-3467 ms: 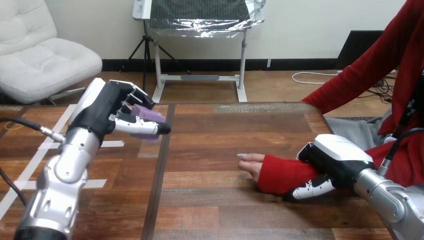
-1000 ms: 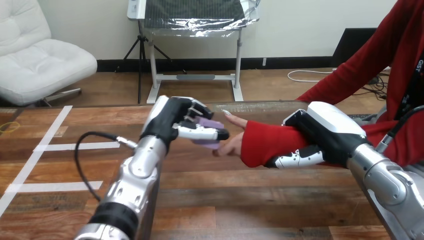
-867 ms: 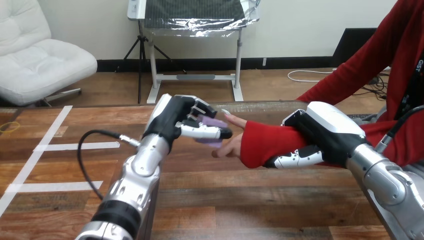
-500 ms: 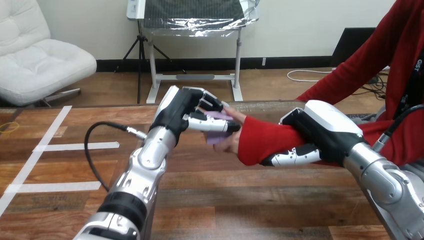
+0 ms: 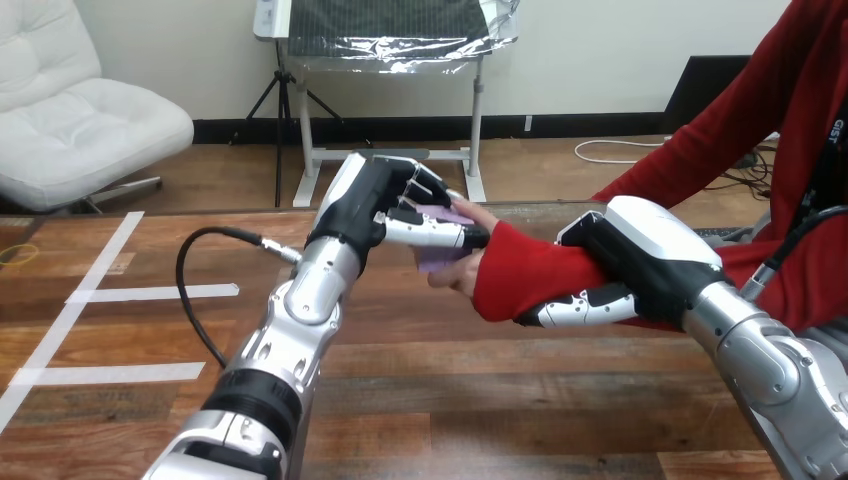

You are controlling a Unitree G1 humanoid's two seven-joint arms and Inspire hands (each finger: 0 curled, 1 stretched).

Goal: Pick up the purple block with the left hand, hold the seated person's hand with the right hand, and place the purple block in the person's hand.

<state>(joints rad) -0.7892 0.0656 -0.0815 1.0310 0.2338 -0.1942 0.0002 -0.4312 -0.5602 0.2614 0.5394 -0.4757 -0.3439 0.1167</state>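
Head view: the left hand (image 5: 368, 203) hovers above the middle of the wooden surface (image 5: 480, 400), its fingers and thumb curled round the purple block (image 5: 438, 259). The block touches the person's hand (image 5: 462, 278), which is raised off the surface. The right hand (image 5: 640, 265) has its fingers wrapped round the person's wrist (image 5: 520, 275), over the red sleeve. Bare wood lies open beneath them, out to the near edge. White tape strips (image 5: 150, 293) lie at the left.
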